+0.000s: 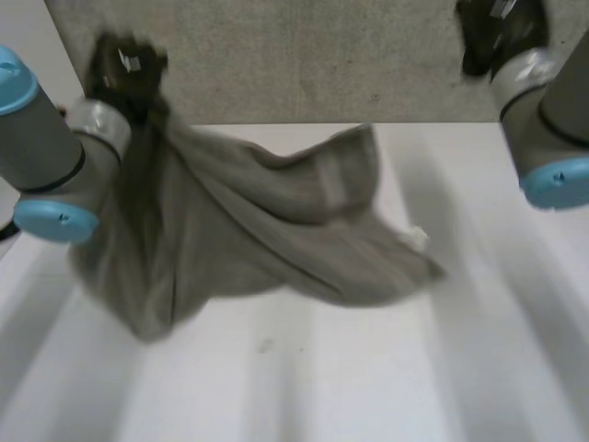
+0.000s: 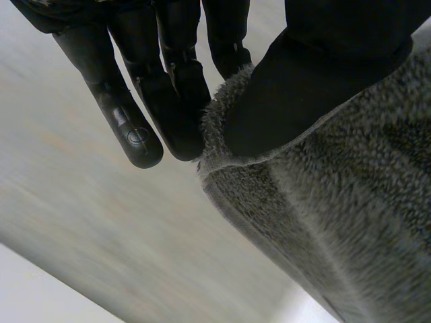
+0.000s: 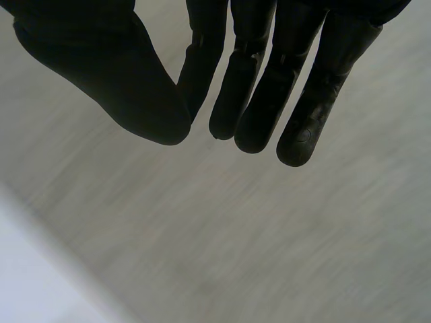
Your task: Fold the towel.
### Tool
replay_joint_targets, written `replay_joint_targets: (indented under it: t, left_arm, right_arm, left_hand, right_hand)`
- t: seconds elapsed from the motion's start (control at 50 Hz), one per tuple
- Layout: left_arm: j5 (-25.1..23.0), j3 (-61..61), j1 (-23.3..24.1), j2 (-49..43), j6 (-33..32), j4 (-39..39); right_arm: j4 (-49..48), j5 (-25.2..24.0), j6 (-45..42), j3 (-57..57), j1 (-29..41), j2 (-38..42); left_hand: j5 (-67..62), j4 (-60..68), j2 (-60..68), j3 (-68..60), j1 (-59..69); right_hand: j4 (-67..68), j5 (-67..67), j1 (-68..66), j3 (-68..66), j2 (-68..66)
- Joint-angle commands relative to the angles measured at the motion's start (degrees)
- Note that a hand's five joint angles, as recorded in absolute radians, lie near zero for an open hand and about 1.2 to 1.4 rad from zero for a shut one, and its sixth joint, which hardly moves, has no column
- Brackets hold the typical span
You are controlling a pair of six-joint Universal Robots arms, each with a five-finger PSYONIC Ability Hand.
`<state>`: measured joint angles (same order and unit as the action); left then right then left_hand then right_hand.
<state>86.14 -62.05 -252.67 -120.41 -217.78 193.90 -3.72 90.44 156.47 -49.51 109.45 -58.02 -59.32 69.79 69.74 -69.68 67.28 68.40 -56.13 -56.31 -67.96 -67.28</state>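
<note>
Left hand (image 2: 176,87) clamped on the towel (image 2: 337,222): the thumb (image 2: 303,87) presses a hemmed edge of the cloth against the fingers (image 2: 135,128). The hold takes in only a narrow strip beside the hem. In the head view this hand is raised at the far left of the worktop (image 1: 368,387). The towel hangs from it in a bunched drape, its lower part swinging out in the air toward the middle. One corner (image 1: 425,267) reaches out toward the right.

Right hand (image 3: 269,87) empty, fingers straight and thumb closed up to the index finger. In the head view it is raised at the far right, well apart from the cloth.

Probable hazards:
- **Slip:** the pinch is shallow, so the weight of the hanging cloth or a quick pull may draw the hem out, and the towel would drop in a heap.
- **Twist:** a single point of hold lets the drape turn and gather, so the edges are unlikely to line up for a fold until a second corner is taken.
- **Wrong layer:** the layers of the swinging cloth overlap, so the right hand may catch a doubled fold instead of one free corner.
- **Loss over the edge:** the raised part sits close to the far edge of the worktop, and a further pull that way may carry the cloth past it.
</note>
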Motion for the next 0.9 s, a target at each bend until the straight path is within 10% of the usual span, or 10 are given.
replay_joint_targets:
  t: [0.02, 0.28, 0.34, 0.42, 0.9]
  left_arm:
    - [2.1, -7.9, 2.9, 11.8, 2.4, 27.9]
    - [8.1, -21.1, 3.9, 15.1, 2.2, 10.4]
    - [9.9, -23.5, 4.0, 15.0, 2.0, 5.8]
    - [10.4, -26.2, 4.5, 16.2, 1.9, 2.4]
    - [14.2, -25.1, 12.9, 35.4, 2.2, 0.9]
  right_arm:
    - [-21.0, 2.8, 5.6, -6.7, 0.1, -11.7]
    - [-1.5, -6.2, 5.2, -16.6, -0.3, -12.6]
    - [3.9, -7.6, 5.2, -19.7, -0.1, -11.2]
    - [6.6, -8.3, 6.0, -24.0, 0.0, -10.3]
    - [8.0, -19.4, 14.1, -25.3, 5.1, -5.0]
  left_hand:
    - [-10.7, 10.2, 10.3, -10.3, 12.7]
    - [-10.7, 10.2, 10.3, -10.3, 12.7]
    - [-10.7, 10.2, 10.3, -10.3, 12.7]
    - [-10.7, 10.2, 10.3, -10.3, 12.7]
    - [-10.7, 10.2, 10.3, -10.3, 12.7]
  right_hand:
    - [11.6, -13.9, -23.7, -12.0, -12.7]
    - [10.7, -12.9, -22.7, -11.1, -11.8]
    - [-40.3, 38.0, 28.2, 39.8, 39.1]
    - [-51.0, 48.8, 38.9, 50.6, 49.9]
    - [-51.1, 48.8, 39.0, 50.6, 50.0]
